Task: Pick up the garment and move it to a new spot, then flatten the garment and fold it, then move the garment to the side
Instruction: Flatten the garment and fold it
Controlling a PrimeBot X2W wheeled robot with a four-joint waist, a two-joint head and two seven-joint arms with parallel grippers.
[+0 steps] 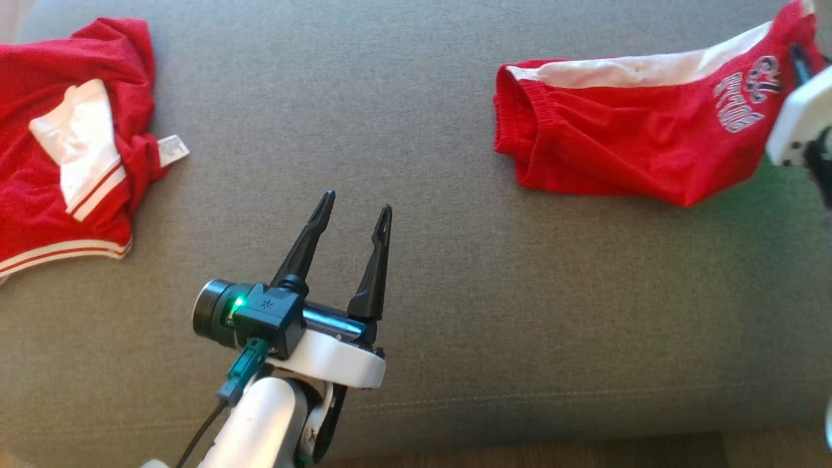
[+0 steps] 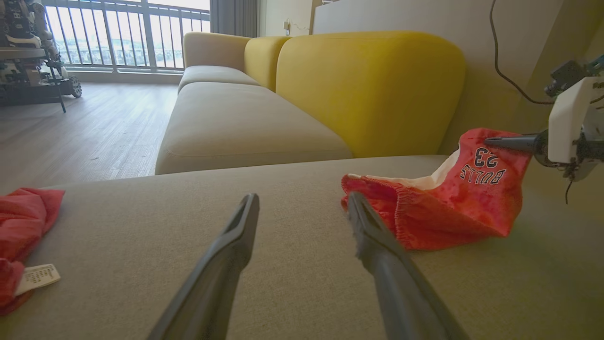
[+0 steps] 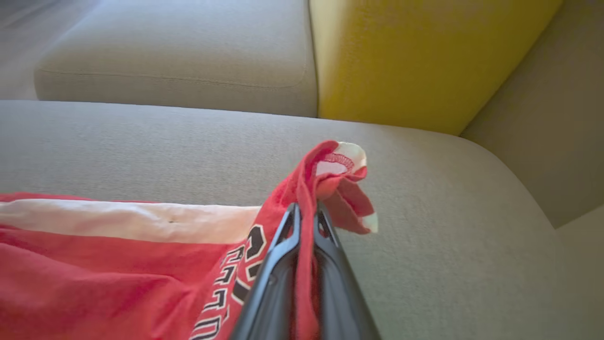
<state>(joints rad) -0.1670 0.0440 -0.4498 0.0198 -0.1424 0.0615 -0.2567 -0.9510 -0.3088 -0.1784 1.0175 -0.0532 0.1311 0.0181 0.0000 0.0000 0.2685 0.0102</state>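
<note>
The garment (image 1: 617, 143) is a pair of red shorts with a white side stripe and "BULLS 23" lettering, lying at the right of the grey cushion (image 1: 422, 325). My right gripper (image 1: 794, 55) is shut on its far right corner, lifting that corner off the cushion while the rest sags down to the seat. The right wrist view shows the red cloth (image 3: 118, 264) pinched between the right gripper (image 3: 306, 210). My left gripper (image 1: 358, 203) stands open above bare cushion, left of the shorts (image 2: 448, 208), with nothing between its fingers (image 2: 236, 245).
A second red garment (image 1: 58, 149) with white trim and a label lies crumpled at the cushion's left end. A yellow backrest (image 2: 368, 89) rises behind the seat. Wooden floor (image 2: 71, 132) lies beyond the sofa; the cushion's front edge (image 1: 585, 448) runs along the bottom.
</note>
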